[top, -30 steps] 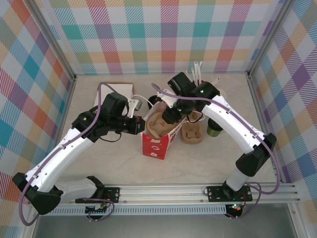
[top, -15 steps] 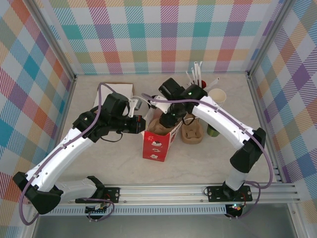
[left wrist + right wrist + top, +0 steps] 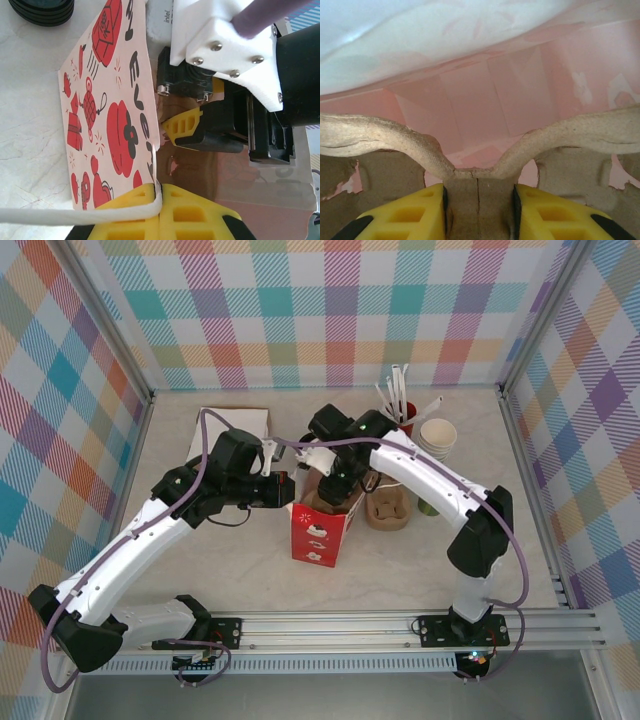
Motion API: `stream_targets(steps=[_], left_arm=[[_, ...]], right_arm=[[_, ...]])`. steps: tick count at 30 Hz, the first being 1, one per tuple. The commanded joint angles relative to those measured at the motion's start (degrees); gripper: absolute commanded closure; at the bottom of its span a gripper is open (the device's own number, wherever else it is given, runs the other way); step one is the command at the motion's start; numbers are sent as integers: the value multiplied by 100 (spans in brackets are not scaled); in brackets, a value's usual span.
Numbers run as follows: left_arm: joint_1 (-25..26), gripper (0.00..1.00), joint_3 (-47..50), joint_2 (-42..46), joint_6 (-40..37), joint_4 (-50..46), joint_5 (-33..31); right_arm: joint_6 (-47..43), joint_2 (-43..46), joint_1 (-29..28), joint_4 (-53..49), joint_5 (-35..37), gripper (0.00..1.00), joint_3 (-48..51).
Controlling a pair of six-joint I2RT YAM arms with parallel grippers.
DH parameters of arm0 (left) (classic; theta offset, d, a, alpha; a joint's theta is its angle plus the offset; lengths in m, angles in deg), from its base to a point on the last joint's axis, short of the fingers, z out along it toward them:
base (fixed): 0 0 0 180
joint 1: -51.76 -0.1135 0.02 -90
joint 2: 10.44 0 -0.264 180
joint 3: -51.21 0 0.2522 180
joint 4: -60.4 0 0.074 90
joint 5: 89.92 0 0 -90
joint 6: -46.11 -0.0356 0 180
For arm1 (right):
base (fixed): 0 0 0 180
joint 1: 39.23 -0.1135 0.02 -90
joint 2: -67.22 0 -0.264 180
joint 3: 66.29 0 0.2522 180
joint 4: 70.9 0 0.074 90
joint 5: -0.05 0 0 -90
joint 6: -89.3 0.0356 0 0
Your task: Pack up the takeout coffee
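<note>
Yellow fingers (image 3: 405, 212) pinching the centre rib of a pulp cup carrier (image 3: 479, 197), pink bag (image 3: 485, 100) interior behind

We see a pale, marbled table (image 3: 400, 575) walled on three sides by plaid panels. A red-and-white printed paper bag (image 3: 316, 534) stands upright near its middle, mouth open. Just to the right of the bag sits a brown pulp cup carrier (image 3: 389, 510). Right of that stands a small olive-green cup, the takeout coffee (image 3: 429, 506), only partly visible. Toward the back right stand a red cup of white straws (image 3: 405, 421) and a stack of cream-rimmed cups (image 3: 438, 435), close together. A white box (image 3: 235, 423) lies at the back left. In the left wrist view a stack of black lids (image 3: 42, 7) rests on the table beyond the bag.
</note>
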Motion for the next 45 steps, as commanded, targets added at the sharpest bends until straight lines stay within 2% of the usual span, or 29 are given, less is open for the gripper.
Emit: stream_targets(steps=[1,5,9,16,22,25,28,31,35,39,42,45], left_arm=[[15,95,-29,85,11,375,-108],[18,95,-23,88,-8,309,-131],[19,95,6,118,12,265,-198],[17,95,4,188,41,97,-367],[19,94,114,186,254,33,-429],[16,83,140,192,326,28,-516],[19,68,112,219,332,1,-636],[16,57,46,249,322,-65,-701],[19,38,-117,305,230,-278,-852],[10,21,-269,427,141,-510,-1080],[11,12,-470,505,55,-693,-1215],[2,8,-758,525,-61,-910,-1289]], right_arm=[[-102,-74,-17,-290,-92,60,-265],[-46,109,-8,-205,-120,39,-451],[-11,270,7,-167,-139,27,-697],[275,434,76,-93,-292,23,-1404],[653,938,184,477,-385,18,-1626],[878,1244,220,697,-177,17,-1571],[1126,1589,229,957,148,11,-1359],[1419,2017,234,1324,501,1,-978],[1743,2645,303,1887,819,0,-337],[2201,3076,511,2016,1147,0,11],[2497,3245,689,1740,1430,0,69],[2710,3418,924,1468,1636,0,177]])
